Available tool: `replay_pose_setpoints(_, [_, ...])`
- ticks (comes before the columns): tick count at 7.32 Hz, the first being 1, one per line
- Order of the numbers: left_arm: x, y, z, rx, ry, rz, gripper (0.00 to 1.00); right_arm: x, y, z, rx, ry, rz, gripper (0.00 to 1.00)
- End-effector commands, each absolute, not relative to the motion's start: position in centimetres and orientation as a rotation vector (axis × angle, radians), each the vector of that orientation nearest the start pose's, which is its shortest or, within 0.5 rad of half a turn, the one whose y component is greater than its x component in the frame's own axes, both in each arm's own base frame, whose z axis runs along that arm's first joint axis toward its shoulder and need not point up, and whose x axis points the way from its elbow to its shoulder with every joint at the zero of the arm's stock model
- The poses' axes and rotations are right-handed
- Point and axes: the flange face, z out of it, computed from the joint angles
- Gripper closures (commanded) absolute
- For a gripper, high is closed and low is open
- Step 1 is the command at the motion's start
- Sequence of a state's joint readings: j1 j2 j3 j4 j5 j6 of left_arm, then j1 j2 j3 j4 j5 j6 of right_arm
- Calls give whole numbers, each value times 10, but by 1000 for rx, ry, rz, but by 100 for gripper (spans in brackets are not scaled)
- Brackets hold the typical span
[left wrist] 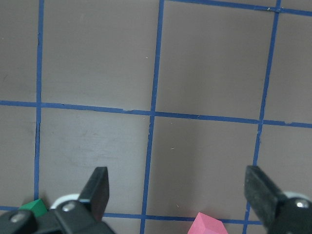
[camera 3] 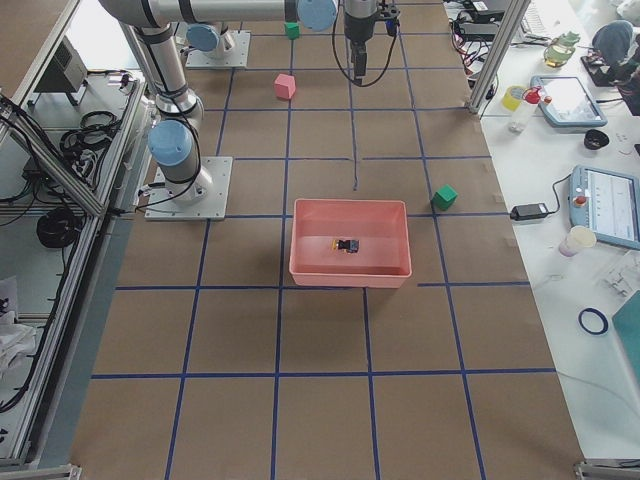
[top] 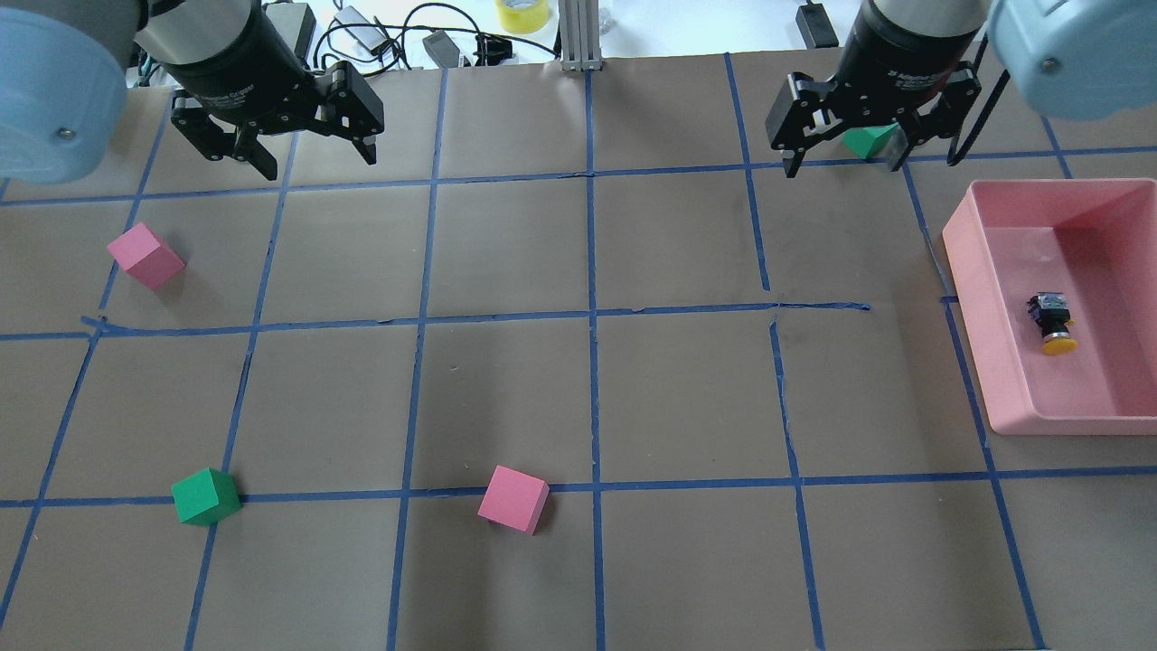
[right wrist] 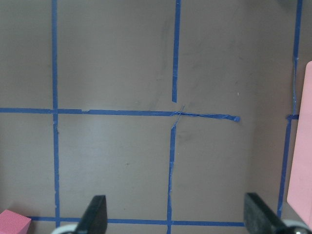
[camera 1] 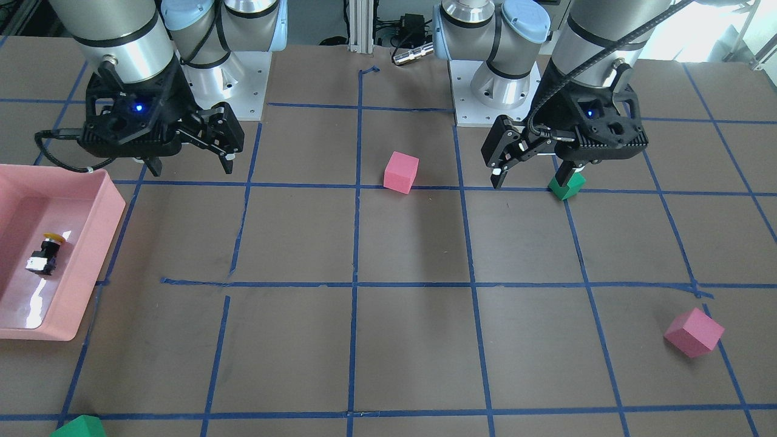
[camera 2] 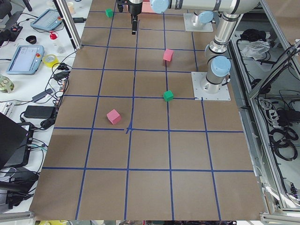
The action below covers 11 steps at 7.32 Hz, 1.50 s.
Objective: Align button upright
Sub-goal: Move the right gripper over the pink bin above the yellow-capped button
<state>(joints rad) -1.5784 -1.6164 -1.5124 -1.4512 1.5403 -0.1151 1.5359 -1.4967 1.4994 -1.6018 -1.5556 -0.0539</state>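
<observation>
The button [top: 1051, 321] has a yellow cap on a black body. It lies on its side inside the pink tray [top: 972, 298] on my right, and also shows in the front view [camera 1: 45, 252] and the exterior right view [camera 3: 347, 245]. My right gripper [top: 845, 165] is open and empty, held high above the table, off to the side of the tray and apart from it. It also shows in the front view [camera 1: 191, 169] and its wrist view [right wrist: 175, 202]. My left gripper [top: 321, 161] is open and empty, high over the left half of the table [camera 1: 531, 182] [left wrist: 176, 180].
One pink cube [top: 513, 498] sits near the table's middle on my side and another [top: 145, 256] far left. A green cube [top: 206, 496] sits near left, and another [top: 868, 140] shows far right. The tray's edge [right wrist: 302, 146] shows in the right wrist view.
</observation>
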Motion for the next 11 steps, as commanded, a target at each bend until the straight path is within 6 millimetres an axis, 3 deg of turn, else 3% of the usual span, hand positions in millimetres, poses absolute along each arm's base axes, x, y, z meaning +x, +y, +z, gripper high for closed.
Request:
replay_pose_setpoints(1, [-139, -523, 508, -172, 3169, -211, 0, 39, -549, 477, -13, 3135, -43, 0])
replay_pose_setpoints(2, [-139, -523, 508, -172, 3169, -211, 0, -9, -562, 460, 102, 3136, -53, 0])
replay_pose_setpoints(3, [-137, -523, 508, -157, 3167, -209, 0, -62, -568, 428, 168, 3133, -32, 0])
replay_pose_setpoints(5, [-137, -525, 501, 33, 3163, -178, 0, -150, -549, 392, 156, 3126, -46, 0])
replay_pose_setpoints(6, [-137, -523, 497, 46, 3146, -145, 0, -183, -540, 386, 144, 3135, -50, 0])
replay_pose_setpoints(7, [-137, -519, 500, 49, 3146, -126, 0, -191, -542, 373, 63, 3143, -32, 0])
replay_pose_setpoints(10, [-137, -513, 502, 29, 3146, -87, 0, -192, -540, 349, 53, 3142, -21, 0])
replay_pose_setpoints(11, [-137, -513, 502, 29, 3146, -89, 0, -191, -534, 331, 55, 3127, 17, 6])
